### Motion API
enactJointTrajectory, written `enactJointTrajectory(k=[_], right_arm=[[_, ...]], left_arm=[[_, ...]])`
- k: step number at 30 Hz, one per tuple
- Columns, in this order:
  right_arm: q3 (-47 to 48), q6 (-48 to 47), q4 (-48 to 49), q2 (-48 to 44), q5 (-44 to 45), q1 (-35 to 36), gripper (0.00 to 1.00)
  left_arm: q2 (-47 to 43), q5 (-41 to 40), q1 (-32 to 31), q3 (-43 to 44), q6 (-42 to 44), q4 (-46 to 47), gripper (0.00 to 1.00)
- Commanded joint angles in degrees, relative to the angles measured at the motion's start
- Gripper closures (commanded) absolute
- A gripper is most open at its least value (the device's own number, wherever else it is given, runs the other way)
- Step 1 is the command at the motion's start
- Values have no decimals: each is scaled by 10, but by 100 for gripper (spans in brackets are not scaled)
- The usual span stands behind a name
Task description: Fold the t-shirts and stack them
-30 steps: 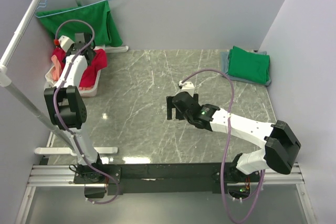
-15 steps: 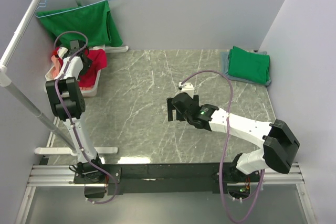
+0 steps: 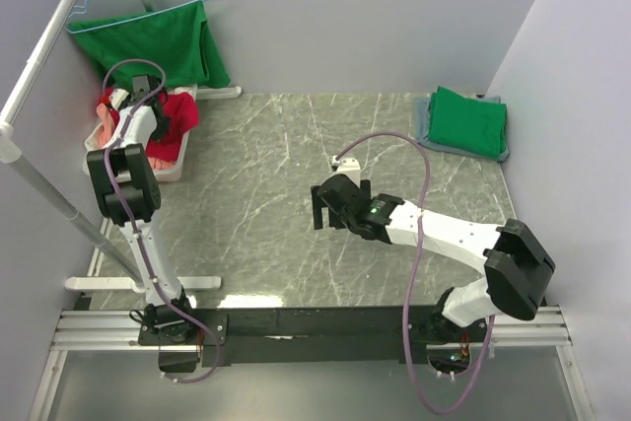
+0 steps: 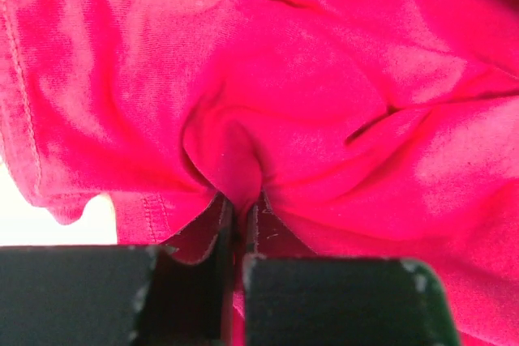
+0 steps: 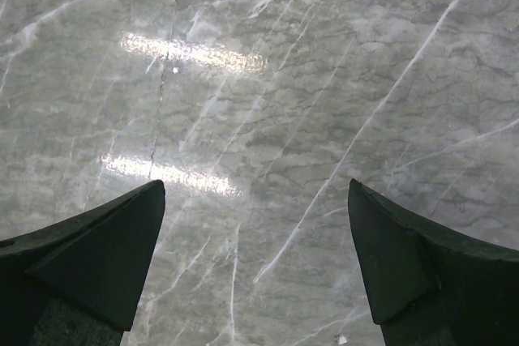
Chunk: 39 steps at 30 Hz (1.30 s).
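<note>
Left gripper [image 4: 239, 208] clamped on a narrow fold of crimson-red cotton t-shirt [image 4: 324, 119] — a slight bite, liable to slip on lifting.

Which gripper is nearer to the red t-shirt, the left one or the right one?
Left. The left gripper is shut on a fold of the red t-shirt, touching it. The right gripper hangs open above the table, well apart from the shirt.
</note>
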Motion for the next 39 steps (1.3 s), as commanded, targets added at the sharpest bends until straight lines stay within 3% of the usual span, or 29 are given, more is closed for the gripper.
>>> enactJointTrajectory(k=[1,14,17,29,32,34,36,39], right_arm=[[29,10,3,15,1,4,0],[30,37,-25,-12,64,2,0],[40,45,-46,-24,92,-4,0],[-1,63,-43,-131,32,-175,0],[-1,55,-48,-147,31,-185,0],[-4,56,-49,-157,32,-188,0],[-11,55,-45,-163,26,-188,0],[-19,57,-39,-170,16,-188,0]], left_arm=[[-59,-17,-11,-1,-6,-32,98],[-213,-108,-110,4,22,-50,98],[-249,-118,-164,4,33,-45,99],[-359,-92,-356,33,120,13,99],[-362,-110,-375,48,124,3,92],[-366,-127,-378,40,129,6,77],[-371,-155,-380,28,131,6,54],[-371,-164,-380,19,139,6,50]])
